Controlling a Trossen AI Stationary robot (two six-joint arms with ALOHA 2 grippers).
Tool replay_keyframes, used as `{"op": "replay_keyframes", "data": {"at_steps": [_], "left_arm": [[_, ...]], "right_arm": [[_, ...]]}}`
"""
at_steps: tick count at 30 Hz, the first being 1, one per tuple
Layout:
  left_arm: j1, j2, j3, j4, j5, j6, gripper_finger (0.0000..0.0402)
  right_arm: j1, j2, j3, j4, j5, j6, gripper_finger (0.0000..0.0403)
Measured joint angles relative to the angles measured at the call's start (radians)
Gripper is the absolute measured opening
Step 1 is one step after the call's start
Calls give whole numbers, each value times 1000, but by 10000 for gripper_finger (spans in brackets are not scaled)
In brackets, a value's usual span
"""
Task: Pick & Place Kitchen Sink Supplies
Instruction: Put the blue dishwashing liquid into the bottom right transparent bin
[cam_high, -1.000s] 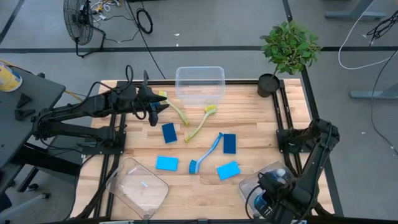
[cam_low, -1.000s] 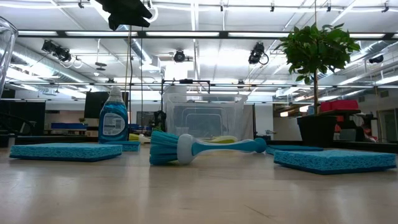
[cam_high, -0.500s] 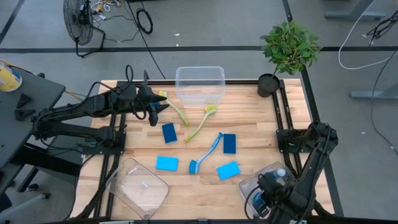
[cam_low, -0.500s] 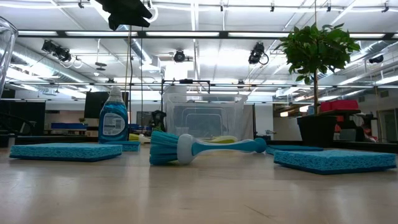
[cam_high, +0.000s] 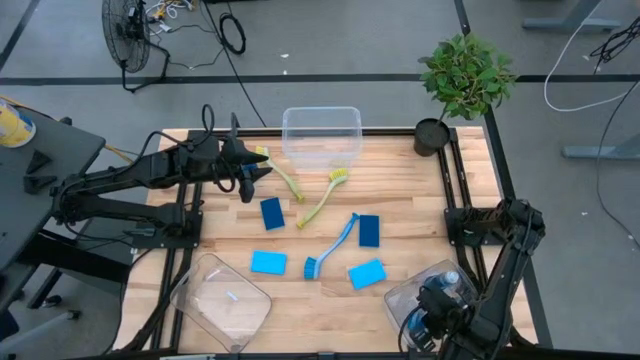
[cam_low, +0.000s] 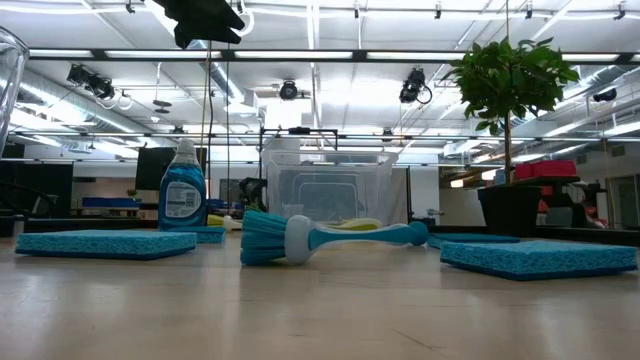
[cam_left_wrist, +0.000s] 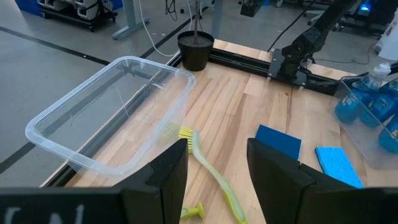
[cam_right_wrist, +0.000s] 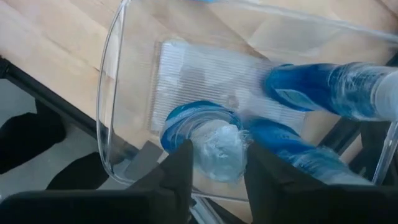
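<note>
We're down at the near right corner, where the right gripper (cam_right_wrist: 214, 163) hangs over the clear bin (cam_high: 400, 300) that holds the soap bottles. From the wrist we look straight down on one bottle (cam_right_wrist: 208, 140), standing upright with its clear cap sitting right between the two dark fingers (cam_right_wrist: 177, 168) — cap framed on both sides, blue shoulder ringing it just beyond the tips. Whether the pads press on the cap or stand just off it, we cannot tell. Two more bottles stand upright in the same bin, one (cam_right_wrist: 329, 90) just beside the first.

Across the table, the left gripper (cam_left_wrist: 216, 163) waits near the far left edge, fingers apart and holding nothing. Beyond its tips lies a yellow-green brush (cam_left_wrist: 211, 177), bristles toward the empty far bin (cam_left_wrist: 112, 118), close to its wall.

A fourth bottle (cam_low: 183, 190) stands upright on the table in the low view, translucent blue with a white label. Mid-table from above: a second yellow-green brush (cam_high: 322, 198), the blue brush (cam_high: 333, 245) lying diagonally, two dark blue sponges (cam_high: 272, 213) (cam_high: 369, 230) and two light blue sponges (cam_high: 268, 262) (cam_high: 367, 273), all flat on the wood and apart from each other.
</note>
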Motion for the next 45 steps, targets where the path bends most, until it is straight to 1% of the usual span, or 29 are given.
{"op": "replay_keyframes", "data": {"at_steps": [6,8,11,14,20,28,34,38,45], "left_arm": [[0,0,0,0,0,0,170],[0,0,0,0,0,0,170],[0,0,0,0,0,-1,170],[0,0,0,0,0,-1,170],[0,0,0,0,0,-1,170],[0,0,0,0,0,-1,170],[0,0,0,0,0,-1,170],[0,0,0,0,0,-1,170],[0,0,0,0,1,0,170]], "right_arm": [[0,10,-5,52,-5,-22,188],[0,6,-5,75,0,-51,203],[0,6,-5,112,38,-87,218],[-1,6,-5,115,59,-117,225],[-6,6,-5,94,60,-165,226],[-6,-20,-4,106,27,-185,223],[-6,-62,-3,112,82,-214,224],[-13,-84,-3,126,116,-275,235],[-54,-106,-3,114,159,-395,268]]}}
